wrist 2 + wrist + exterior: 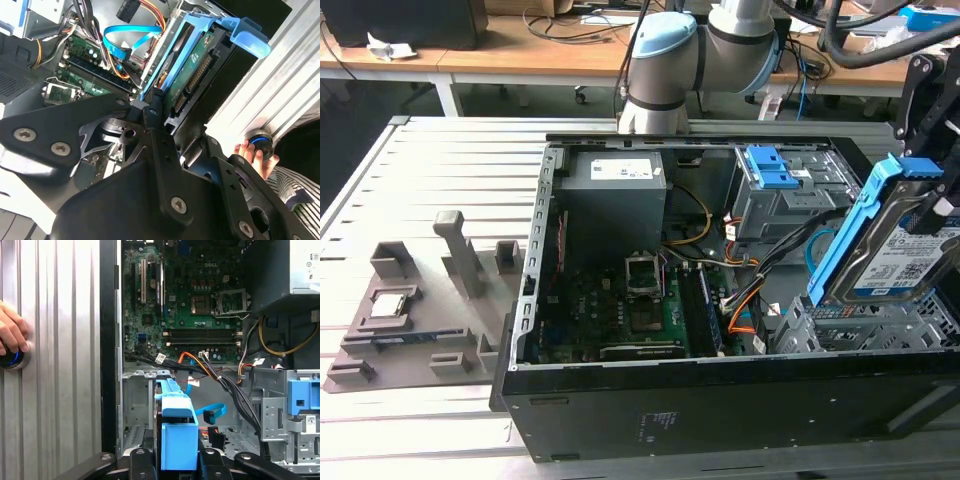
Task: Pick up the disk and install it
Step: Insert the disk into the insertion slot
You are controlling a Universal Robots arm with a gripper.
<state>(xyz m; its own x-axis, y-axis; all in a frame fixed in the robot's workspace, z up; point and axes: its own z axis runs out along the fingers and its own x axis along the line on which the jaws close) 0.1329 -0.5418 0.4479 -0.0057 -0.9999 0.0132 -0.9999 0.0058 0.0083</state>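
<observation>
Your claw (176, 460) pinches the disk (895, 250) by its blue bracket, tilted on edge at the drive bay (850, 330). Across the exterior view: motherboard (610, 310), loose cables (748, 300), then bay. Those cables could snag the bracket's corner, and the tilt could jam it; whether it touches the rails is hard to tell. The first wrist view gives you a hand (12, 332) on a button (11, 359); the exterior view gives the tilt.
</observation>
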